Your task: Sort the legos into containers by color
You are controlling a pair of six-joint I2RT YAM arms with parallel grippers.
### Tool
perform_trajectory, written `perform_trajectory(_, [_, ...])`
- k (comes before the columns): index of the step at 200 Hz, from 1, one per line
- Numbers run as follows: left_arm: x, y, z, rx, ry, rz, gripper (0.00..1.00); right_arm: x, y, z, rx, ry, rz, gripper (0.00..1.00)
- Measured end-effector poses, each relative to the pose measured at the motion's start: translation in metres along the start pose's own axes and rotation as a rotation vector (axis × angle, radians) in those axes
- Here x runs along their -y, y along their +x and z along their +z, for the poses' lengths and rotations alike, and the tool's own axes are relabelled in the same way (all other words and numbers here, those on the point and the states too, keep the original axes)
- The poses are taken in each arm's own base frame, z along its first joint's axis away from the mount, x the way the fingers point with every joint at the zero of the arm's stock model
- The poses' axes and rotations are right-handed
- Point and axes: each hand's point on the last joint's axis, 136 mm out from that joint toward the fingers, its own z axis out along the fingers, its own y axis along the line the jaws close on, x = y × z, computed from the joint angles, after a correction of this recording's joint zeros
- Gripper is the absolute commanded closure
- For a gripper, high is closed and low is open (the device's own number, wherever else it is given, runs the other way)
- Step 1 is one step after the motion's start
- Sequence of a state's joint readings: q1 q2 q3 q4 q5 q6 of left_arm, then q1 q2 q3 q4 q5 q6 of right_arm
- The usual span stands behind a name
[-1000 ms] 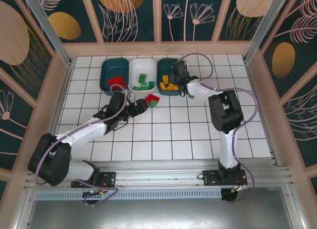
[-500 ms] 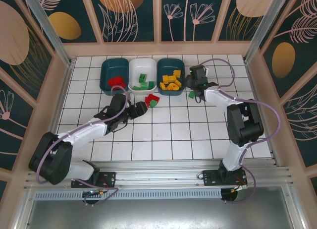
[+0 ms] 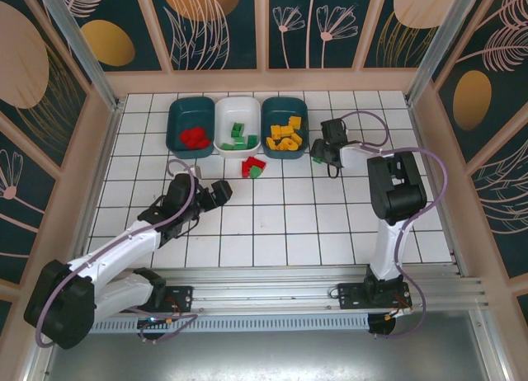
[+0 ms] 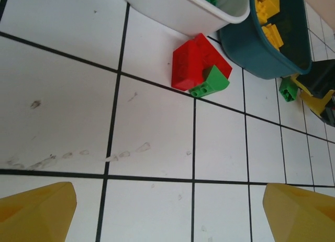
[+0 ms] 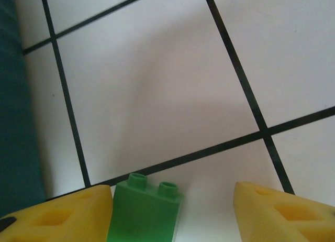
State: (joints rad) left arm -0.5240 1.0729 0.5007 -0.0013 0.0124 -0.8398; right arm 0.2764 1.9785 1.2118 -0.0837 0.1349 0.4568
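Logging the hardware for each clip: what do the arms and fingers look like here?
The left arm and right arm have white links and black joints, each trailed by a looping lilac cable. The left fingers and right fingers are yellow blocks; the right ones show rectangular recesses.

The left arm lies low, stretched from its near-left base diagonally out toward the middle. The left gripper (image 3: 221,190) has its jaws spread wide, yellow fingers (image 4: 36,208) far apart. The right arm rises from its near-right base, folds at the elbow and reaches left on the far side, and the right gripper (image 3: 318,153) points left with jaws parted.
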Motion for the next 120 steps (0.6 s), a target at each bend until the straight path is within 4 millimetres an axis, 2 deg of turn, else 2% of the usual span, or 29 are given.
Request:
perform_trajectory(52, [-0.005, 0.005, -0.001, -0.007, -0.008, -0.004, 0.08, -0.003, 0.002, 0.0, 0.012, -0.025, 0.011, 0.4])
perform_trajectory(120, [-0.007, 0.006, -0.005, 0.0, 0.001, -0.018, 0.08, -0.007, 0.019, -0.019, -0.008, -0.035, -0.01, 0.49])
